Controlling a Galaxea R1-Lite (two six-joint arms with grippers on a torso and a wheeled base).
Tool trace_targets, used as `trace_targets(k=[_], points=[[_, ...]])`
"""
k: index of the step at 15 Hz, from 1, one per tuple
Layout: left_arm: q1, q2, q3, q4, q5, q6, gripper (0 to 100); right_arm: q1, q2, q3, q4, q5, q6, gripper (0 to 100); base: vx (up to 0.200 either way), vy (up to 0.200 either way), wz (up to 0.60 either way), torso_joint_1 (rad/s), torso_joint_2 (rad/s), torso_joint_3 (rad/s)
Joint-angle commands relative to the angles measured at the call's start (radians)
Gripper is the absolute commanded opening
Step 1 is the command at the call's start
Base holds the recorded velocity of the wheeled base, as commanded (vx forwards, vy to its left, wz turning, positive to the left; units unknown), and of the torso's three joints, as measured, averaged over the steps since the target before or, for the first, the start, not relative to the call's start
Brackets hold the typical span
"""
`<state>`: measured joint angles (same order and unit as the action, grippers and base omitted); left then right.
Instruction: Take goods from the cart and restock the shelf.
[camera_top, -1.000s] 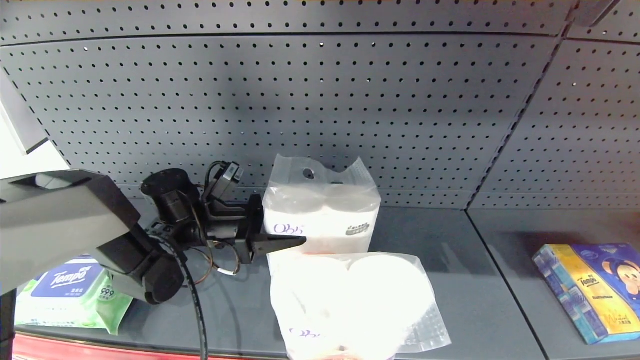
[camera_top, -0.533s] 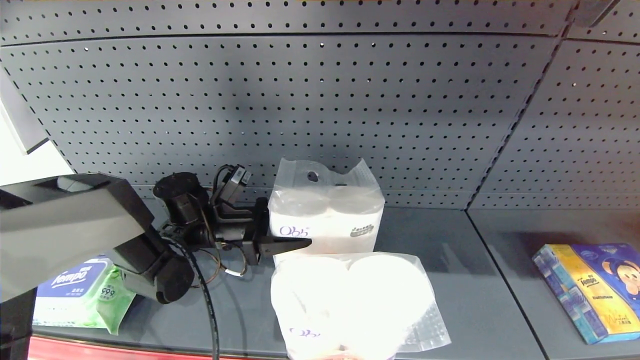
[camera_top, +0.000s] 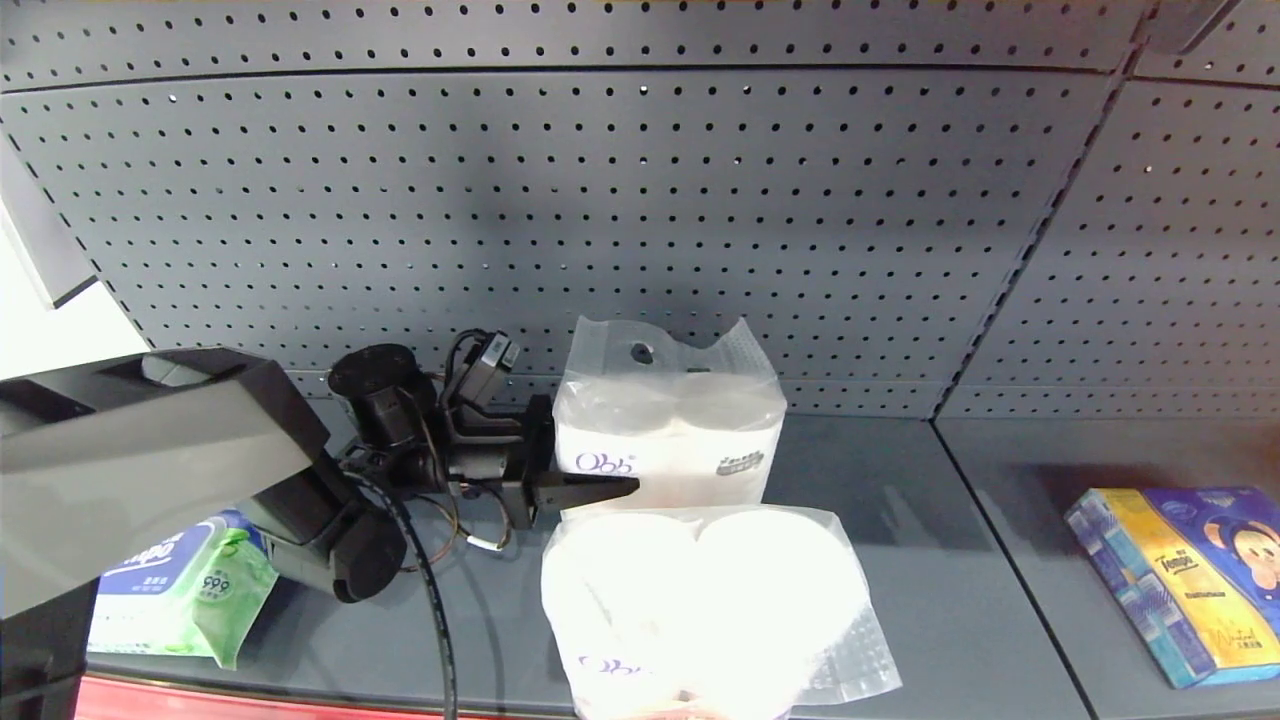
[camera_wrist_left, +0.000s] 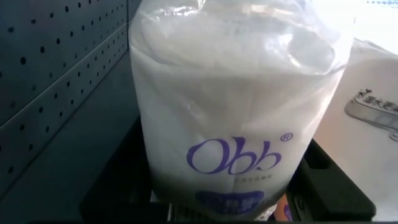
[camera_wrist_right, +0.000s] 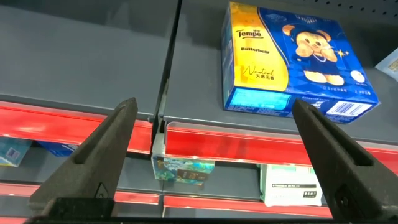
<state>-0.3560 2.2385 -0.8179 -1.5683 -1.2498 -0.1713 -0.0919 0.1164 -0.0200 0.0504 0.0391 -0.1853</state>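
Here, mid-frame on the shelf (camera_top: 900, 520), the left jaws clamp the upright roll pack (camera_top: 668, 440) — probably light, squashy, slick film, so grip the rolls, not the loose top; right jaws gape

On the shelf (camera_top: 950, 520), a roll pack (camera_top: 668, 430) is standing mid-shelf toward the far side, a second pack (camera_top: 700, 600) lying just before it; wipes (camera_top: 190, 600) are lying near left, a tissue box (camera_top: 1190, 580) near right.

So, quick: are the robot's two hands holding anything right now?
Left gripper: closed on the upright toilet roll pack.
Right gripper: open, nothing between its fingers.
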Motion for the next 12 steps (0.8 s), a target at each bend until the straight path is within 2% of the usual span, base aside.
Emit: trace_targets(k=[1,6,7,12], points=[[-0.001,0.007,-0.017,-0.003,0.001,-0.001,0,0.000,0.008,0.000,0.000,0.001,0.000,100,0.000,0.000,0.00,0.000,0.00,0.000],[-0.003,0.012,-0.021,-0.003,0.000,0.001,0,0.000,0.008,0.000,0.000,0.001,0.000,100,0.000,0.000,0.00,0.000,0.00,0.000],[-0.003,0.012,-0.021,-0.003,-0.002,0.001,100,0.000,0.006,0.000,0.000,0.001,0.000,100,0.000,0.000,0.00,0.000,0.00,0.000],[0.005,-0.036,0.014,-0.003,-0.007,-0.014,100,0.000,0.006,0.000,0.000,0.001,0.000,100,0.000,0.000,0.00,0.000,0.00,0.000]])
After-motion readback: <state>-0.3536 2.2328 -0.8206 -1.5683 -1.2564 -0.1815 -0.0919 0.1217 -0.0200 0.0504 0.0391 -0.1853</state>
